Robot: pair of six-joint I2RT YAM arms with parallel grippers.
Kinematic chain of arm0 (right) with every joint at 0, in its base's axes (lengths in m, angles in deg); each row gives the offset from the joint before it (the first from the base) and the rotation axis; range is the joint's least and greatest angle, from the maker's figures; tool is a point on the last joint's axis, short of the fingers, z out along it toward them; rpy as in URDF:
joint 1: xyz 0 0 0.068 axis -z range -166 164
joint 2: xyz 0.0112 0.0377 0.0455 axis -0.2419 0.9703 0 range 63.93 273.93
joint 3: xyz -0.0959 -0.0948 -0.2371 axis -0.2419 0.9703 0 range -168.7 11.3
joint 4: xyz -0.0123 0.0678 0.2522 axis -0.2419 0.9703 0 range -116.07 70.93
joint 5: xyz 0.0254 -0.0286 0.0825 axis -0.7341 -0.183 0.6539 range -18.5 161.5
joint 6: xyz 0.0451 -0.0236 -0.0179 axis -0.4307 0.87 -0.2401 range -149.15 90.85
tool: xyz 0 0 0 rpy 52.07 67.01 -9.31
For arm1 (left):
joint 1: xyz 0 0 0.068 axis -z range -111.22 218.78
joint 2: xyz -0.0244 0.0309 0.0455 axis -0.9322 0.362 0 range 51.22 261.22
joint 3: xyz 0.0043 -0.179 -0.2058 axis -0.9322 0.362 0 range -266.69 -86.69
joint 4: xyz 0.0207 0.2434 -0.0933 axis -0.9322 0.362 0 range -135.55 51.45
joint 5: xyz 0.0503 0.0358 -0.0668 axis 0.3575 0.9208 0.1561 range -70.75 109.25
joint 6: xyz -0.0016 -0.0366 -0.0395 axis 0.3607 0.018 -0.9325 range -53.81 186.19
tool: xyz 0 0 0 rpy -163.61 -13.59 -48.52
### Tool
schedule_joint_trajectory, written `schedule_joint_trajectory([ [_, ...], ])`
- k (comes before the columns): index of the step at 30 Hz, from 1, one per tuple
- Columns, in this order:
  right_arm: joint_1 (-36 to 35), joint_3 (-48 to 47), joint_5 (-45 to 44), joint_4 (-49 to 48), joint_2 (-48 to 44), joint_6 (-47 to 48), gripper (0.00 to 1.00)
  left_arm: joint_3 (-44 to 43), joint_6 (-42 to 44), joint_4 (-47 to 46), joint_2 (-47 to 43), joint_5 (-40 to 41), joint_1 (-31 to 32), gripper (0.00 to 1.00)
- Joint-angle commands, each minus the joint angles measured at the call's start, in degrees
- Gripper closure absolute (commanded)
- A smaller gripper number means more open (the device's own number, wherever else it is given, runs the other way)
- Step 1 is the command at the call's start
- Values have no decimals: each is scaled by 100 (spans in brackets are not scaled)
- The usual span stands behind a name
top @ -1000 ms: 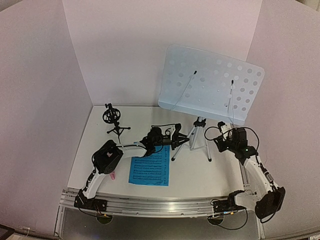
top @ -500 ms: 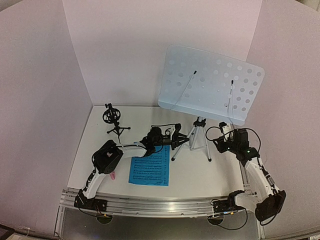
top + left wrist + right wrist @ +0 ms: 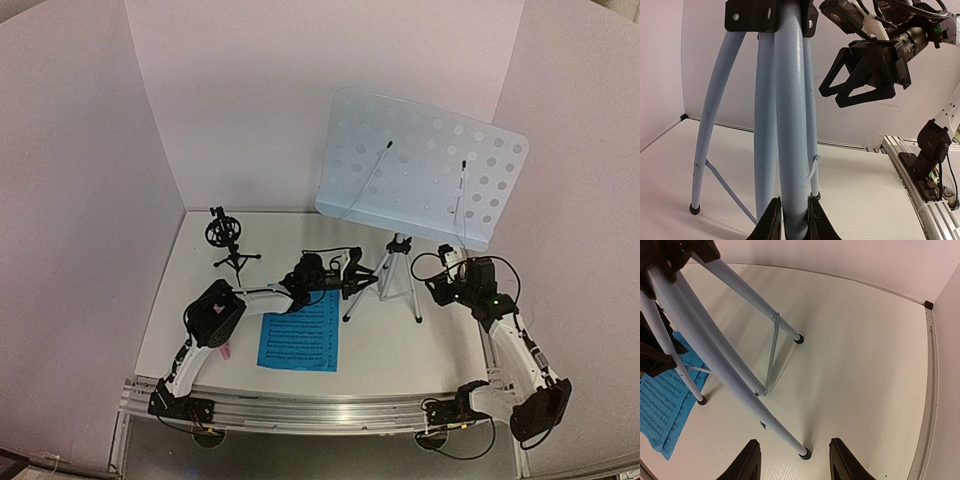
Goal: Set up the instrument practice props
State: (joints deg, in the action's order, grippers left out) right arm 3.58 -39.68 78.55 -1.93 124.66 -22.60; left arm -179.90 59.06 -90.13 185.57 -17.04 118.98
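The pale blue tripod music stand (image 3: 398,270) stands mid-table, its perforated pale desk (image 3: 420,165) high above. My left gripper (image 3: 358,280) is shut on one of the stand's legs; in the left wrist view its gripper (image 3: 792,225) clamps the leg low down. My right gripper (image 3: 440,285) is open, just right of the stand; in the right wrist view the gripper (image 3: 796,462) straddles one tripod foot (image 3: 805,455) without touching. One blue sheet-music page (image 3: 298,340) lies flat near the front. The pink microphone (image 3: 227,351) peeks out under my left arm. The black tripod mic mount (image 3: 228,240) stands back left.
Pale walls enclose the table on three sides. A metal rail (image 3: 320,410) runs along the near edge. The stand's legs (image 3: 747,292) spread across the table between my two grippers. The blue page also shows in the right wrist view (image 3: 667,400).
My right gripper has drawn back slightly to the right, away from the stand. My left gripper and the stand have not moved.
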Motion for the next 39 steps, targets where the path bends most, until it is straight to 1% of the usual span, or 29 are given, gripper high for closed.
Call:
schedule_joint_trajectory([
  [1, -11, 81, -10, 104, -47, -117, 55, -58, 143, 47, 12, -54, -178, 77],
  [3, -8, 116, -18, 107, -78, -128, 54, -52, 140, 27, 13, -61, -178, 75],
  [5, -8, 123, -19, 119, -113, -141, 54, -57, 141, 13, 5, -67, -176, 70],
  [7, -7, 125, 4, 136, -136, -164, 53, -50, 174, -5, -16, -89, -179, 62],
  [11, -13, 202, -6, 213, -157, -303, 52, 54, 239, -85, -209, -138, -178, 43],
  [14, -12, 279, 90, 213, -132, -454, 49, 168, 323, -77, -507, -163, -178, 33],
  [16, -8, 298, 281, 214, -90, -584, 47, 247, 390, -17, -738, -170, -185, 30],
  [21, 51, 321, 735, 205, 51, -1197, 42, 200, 241, -71, -1162, -71, -213, 28],
  [25, 191, 347, 1055, 196, -112, -1682, 39, -268, -117, 24, -1227, -28, -219, 28],
  [28, 428, 285, 1415, 186, -201, -2039, 35, -843, -442, 331, -1050, 15, -181, 28],
  [30, 658, 192, 1759, 177, -90, -2330, 34, -1208, -639, 506, -881, 127, -139, 29],
  [34, 1333, -149, 2688, 71, 501, -2945, 34, -1938, -708, 519, -471, 260, -15, 29],
  [36, 1541, -414, 3077, 5, 795, -3119, 34, -2355, -778, 513, -235, 308, 32, 30],
  [39, 1566, -794, 3082, 22, 1070, -3134, 37, -2835, -817, 627, 49, 323, 66, 30],
])
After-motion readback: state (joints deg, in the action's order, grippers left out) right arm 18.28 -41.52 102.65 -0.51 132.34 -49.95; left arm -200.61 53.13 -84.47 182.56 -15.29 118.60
